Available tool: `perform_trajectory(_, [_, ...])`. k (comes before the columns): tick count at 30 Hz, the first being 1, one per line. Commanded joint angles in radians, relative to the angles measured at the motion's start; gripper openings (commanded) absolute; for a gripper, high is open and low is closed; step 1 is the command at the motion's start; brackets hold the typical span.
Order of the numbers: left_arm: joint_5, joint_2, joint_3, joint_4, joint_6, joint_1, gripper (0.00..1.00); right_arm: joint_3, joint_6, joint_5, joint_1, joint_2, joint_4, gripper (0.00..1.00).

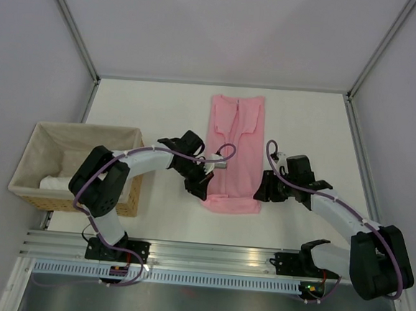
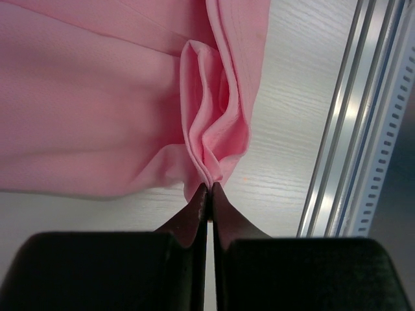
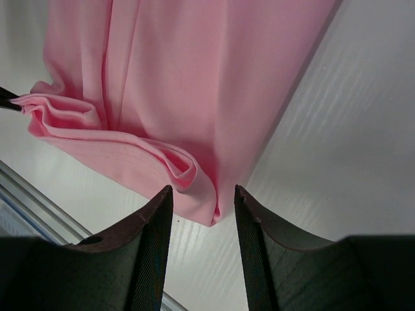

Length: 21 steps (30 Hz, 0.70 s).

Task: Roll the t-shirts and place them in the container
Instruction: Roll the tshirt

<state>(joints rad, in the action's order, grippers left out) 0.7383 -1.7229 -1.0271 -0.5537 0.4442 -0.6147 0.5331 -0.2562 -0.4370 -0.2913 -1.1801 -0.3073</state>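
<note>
The light-pink t-shirt point(image 1: 234, 147) lies folded into a long strip on the white table, collar at the far end. Its near hem is curled up into a small fold point(image 2: 211, 139). My left gripper point(image 1: 203, 193) is at the near-left corner of the hem, its jaws shut on a pinch of pink fabric point(image 2: 209, 188). My right gripper point(image 1: 260, 194) is at the near-right corner. In the right wrist view it point(image 3: 202, 194) stands open, with the corner of the t-shirt point(image 3: 206, 206) lying loose between the fingertips.
A wicker basket point(image 1: 88, 127) with a cloth lining stands at the left, holding a white roll point(image 1: 58, 183). An aluminium rail point(image 1: 207, 253) runs along the table's near edge, close behind both grippers. White walls enclose the table.
</note>
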Motion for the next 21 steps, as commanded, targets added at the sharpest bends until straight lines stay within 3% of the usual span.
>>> perform_trajectory(1, [0.015, 0.055, 0.005, -0.078, -0.025, -0.034, 0.06, -0.015, -0.032, -0.014, -0.020, -0.016, 0.114, 0.49])
perform_trajectory(13, [-0.011, 0.051, -0.017, -0.097, -0.030, -0.085, 0.08, -0.079, -0.034, -0.054, -0.060, -0.029, 0.175, 0.37])
perform_trajectory(16, [-0.017, 0.040, -0.018, -0.097, -0.019, -0.085, 0.08, -0.097, -0.034, -0.049, -0.060, -0.007, 0.211, 0.28])
perform_trajectory(19, [-0.024, 0.034, -0.030, -0.097, -0.021, -0.085, 0.08, -0.099, -0.043, -0.049, -0.060, 0.007, 0.212, 0.06])
perform_trajectory(21, [-0.025, 0.029, -0.068, -0.098, -0.032, -0.082, 0.08, -0.097, -0.060, -0.033, -0.060, 0.020, 0.198, 0.00])
